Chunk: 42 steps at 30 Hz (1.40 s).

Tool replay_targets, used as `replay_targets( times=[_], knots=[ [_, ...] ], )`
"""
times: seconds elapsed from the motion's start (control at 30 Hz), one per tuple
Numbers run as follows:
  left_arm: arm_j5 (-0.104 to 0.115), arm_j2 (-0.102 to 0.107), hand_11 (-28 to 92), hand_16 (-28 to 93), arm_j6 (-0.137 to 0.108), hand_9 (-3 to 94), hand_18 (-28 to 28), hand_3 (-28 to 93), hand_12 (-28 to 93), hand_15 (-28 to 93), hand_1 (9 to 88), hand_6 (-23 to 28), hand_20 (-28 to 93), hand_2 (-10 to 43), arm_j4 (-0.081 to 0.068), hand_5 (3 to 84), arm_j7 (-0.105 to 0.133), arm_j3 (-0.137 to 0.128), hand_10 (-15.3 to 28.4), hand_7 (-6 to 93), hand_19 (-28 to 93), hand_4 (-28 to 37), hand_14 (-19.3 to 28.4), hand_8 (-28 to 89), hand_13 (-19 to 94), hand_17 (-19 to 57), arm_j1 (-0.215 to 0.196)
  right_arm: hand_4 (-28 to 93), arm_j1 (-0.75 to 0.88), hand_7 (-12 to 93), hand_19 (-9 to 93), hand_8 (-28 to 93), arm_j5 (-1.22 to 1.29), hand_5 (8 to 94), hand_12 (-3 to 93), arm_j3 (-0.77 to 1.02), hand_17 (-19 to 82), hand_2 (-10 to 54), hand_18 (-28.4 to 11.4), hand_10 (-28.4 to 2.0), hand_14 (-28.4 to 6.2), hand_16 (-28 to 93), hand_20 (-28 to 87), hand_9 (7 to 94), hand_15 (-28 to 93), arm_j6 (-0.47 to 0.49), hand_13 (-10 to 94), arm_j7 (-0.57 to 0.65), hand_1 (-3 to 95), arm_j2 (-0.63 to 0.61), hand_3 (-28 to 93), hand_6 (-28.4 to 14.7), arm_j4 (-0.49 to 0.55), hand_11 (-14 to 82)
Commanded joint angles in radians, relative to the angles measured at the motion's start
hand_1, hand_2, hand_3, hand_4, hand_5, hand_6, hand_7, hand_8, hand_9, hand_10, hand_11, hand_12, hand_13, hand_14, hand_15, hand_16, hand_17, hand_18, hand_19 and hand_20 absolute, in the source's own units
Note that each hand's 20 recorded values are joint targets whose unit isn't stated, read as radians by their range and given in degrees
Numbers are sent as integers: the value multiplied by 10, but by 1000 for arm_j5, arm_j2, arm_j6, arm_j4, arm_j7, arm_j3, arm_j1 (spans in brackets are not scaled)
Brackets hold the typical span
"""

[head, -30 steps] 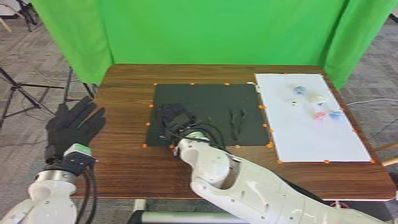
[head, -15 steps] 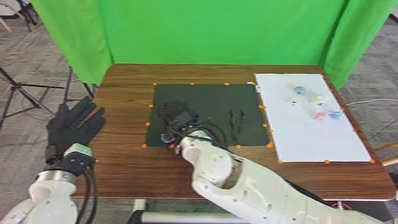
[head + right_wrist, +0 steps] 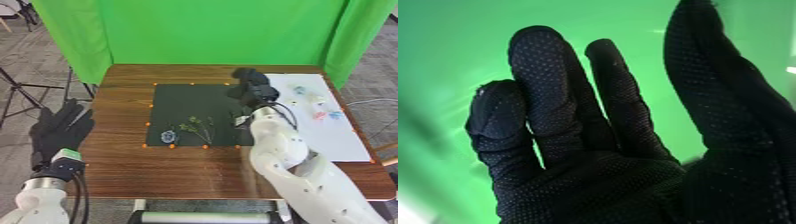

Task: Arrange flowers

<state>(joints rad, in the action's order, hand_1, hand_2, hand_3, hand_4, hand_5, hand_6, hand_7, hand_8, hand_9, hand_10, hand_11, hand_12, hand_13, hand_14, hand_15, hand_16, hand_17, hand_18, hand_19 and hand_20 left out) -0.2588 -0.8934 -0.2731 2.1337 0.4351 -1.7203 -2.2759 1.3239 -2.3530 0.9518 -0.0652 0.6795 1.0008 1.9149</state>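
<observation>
The right hand (image 3: 255, 89) has swung away from the near left part of the black mat (image 3: 187, 102), and from where I'm standing I now see it above the mat's far right corner, beside the white sheet (image 3: 342, 145). The left hand (image 3: 60, 131) has shifted a little outward too. Where the right hand was, a blue flower (image 3: 169, 136) and a leafy green sprig (image 3: 191, 127) are now in plain sight.

The right hand (image 3: 607, 187) is well open and has hold of nothing: its fingers point up, mostly straight with a slight bend here and there, and the thumb stands well apart from them. The left hand is open as well, fingers spread and empty, just off the left edge of the brown surface (image 3: 120, 165).

The blue flower lies near the mat's near left corner. Beside it, to the right, lies the green sprig, its thin stems running toward the mat's near edge. Over on the white sheet, small pale blossoms (image 3: 318, 100) lie toward the far end, with a pink flower (image 3: 320, 115) nearer and a light blue one (image 3: 336, 115) right beside that. Behind it all hangs a bright green curtain (image 3: 222, 32).
</observation>
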Motion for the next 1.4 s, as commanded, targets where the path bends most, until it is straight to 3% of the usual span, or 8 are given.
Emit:
replay_targets(
  times=[0.03,0.33,0.7,0.83,1.07,1.2,1.3,1.4],
  knots=[
    [13,4,282,-85,8,272,135,681,101,418,278,80,98,114,17,362,30,-31,133,148,342,-283,147,-97,213,-61,-40,-280,136,156,914,-108,-6,482,155,246,393,-95,-222,-175,-138,273,306,492,714,13,607,55,421,-220,782,-75,-114,141],
    [17,8,281,-84,1,275,135,684,103,417,276,80,99,114,18,367,42,-21,133,149,342,-283,147,-96,214,-61,-34,-282,96,157,914,-117,51,487,143,256,392,-95,-218,-145,-126,266,319,482,732,142,622,85,454,-225,775,-67,-200,127],
    [23,1,282,-84,-2,280,135,687,102,419,275,81,99,115,26,373,55,-23,134,148,342,-283,147,-96,216,-60,-56,-281,145,159,894,-121,74,540,136,303,380,-95,-221,-133,-103,349,348,510,684,350,619,81,546,-234,746,-46,-154,125],
    [23,2,282,-84,-1,285,134,685,102,419,277,81,99,116,25,376,55,-23,135,148,342,-283,148,-96,218,-60,-57,-280,134,160,868,-121,87,544,131,292,362,-95,-214,-117,-73,393,363,495,623,351,626,95,639,-228,709,-35,-191,107],
    [23,-5,281,-85,-4,287,134,685,102,420,277,82,98,118,23,379,51,-22,135,148,342,-283,149,-96,219,-60,-57,-282,152,171,865,-124,95,528,131,280,361,-95,-210,-111,-64,390,370,494,614,267,629,87,655,-226,713,-26,-238,108],
    [20,-6,281,-85,-4,288,135,684,103,420,278,81,99,119,23,380,49,-22,135,149,342,-283,148,-96,219,-60,-57,-282,166,216,856,-125,112,602,158,279,366,-95,-202,-116,-51,402,377,616,558,218,641,87,637,-223,678,-4,-249,153],
    [22,-6,280,-85,-5,288,135,683,103,421,279,81,99,121,24,379,51,-23,135,149,343,-283,148,-96,219,-61,-60,-283,169,268,847,-32,88,650,313,266,372,-95,-198,-94,-51,431,388,731,535,168,666,79,642,-223,663,-4,-253,98],
    [27,-5,279,-86,-11,287,135,683,103,420,279,81,99,121,25,380,56,-19,135,148,343,-283,148,-96,219,-61,-55,-282,182,325,844,1,75,691,462,288,377,-91,-193,-84,-64,466,399,798,572,171,677,57,661,-221,671,2,-226,150]
  ],
)
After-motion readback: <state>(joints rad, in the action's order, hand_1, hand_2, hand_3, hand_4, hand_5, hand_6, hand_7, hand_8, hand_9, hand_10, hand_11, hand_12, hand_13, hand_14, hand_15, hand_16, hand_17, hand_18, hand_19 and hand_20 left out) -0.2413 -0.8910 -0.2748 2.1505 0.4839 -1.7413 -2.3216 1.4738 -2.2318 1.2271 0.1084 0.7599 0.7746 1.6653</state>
